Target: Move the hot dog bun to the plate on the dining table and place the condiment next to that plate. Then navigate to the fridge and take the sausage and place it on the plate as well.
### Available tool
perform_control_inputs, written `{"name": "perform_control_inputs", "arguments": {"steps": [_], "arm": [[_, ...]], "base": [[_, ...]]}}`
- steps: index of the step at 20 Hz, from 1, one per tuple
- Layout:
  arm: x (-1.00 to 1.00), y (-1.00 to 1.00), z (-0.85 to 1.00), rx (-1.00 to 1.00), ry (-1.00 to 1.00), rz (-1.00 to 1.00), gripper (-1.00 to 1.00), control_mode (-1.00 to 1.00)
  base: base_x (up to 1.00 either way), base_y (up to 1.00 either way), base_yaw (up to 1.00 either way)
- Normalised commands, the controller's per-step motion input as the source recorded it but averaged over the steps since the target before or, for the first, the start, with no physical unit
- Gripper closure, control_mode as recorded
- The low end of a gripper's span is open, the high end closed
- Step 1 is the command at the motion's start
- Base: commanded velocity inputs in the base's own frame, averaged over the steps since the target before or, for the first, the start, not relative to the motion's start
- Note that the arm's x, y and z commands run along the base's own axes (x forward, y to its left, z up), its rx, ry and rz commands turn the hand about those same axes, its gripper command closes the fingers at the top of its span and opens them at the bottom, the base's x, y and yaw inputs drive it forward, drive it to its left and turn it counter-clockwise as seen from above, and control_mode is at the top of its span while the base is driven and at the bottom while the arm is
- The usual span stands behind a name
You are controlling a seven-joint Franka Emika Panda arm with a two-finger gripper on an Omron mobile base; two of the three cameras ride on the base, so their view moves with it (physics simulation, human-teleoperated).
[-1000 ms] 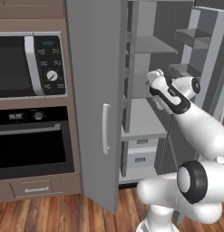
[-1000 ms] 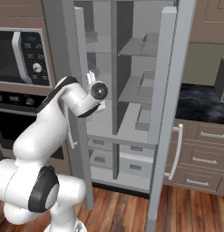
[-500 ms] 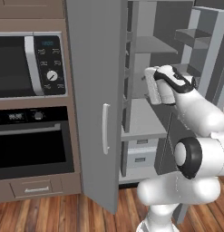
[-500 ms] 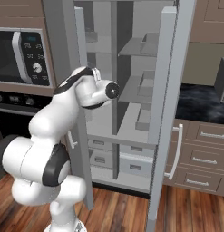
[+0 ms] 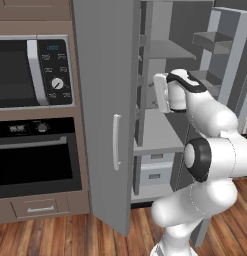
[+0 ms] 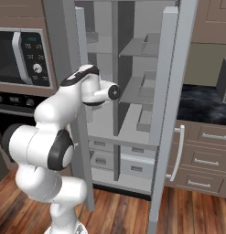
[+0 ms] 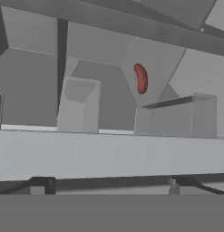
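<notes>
At the open fridge [image 6: 132, 91] for the last step, our end effector [image 5: 162, 92], jaws apart and empty, faces the sausage [image 7: 141, 78] lying ahead and above it on a shelf, not yet taken.

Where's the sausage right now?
In the hand view the sausage lies on a grey shelf inside the open fridge, right of centre and well ahead of the camera, just above and behind two pale grey bins.

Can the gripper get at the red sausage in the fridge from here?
Probably yes: both doors stand open, the small red sausage lies in view ahead of the hand, jaws open. The grey shelf edge in front may need clearing.
</notes>
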Motion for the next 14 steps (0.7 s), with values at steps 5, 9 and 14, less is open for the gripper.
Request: {"name": "perform_control_inputs", "arguments": {"steps": [5,9,14], "arm": [[0.32,0.28,0.00,0.00,0.00,0.00,-1.00,-1.00],[0.47,0.10,0.00,0.00,0.00,0.04,-1.00,-1.00],[0.43,0.06,0.00,0.00,0.00,0.07,-1.00,-1.00]], "base": [[0.00,0.00,0.00],[0.00,0.00,0.00],[0.00,0.00,0.00]]}}
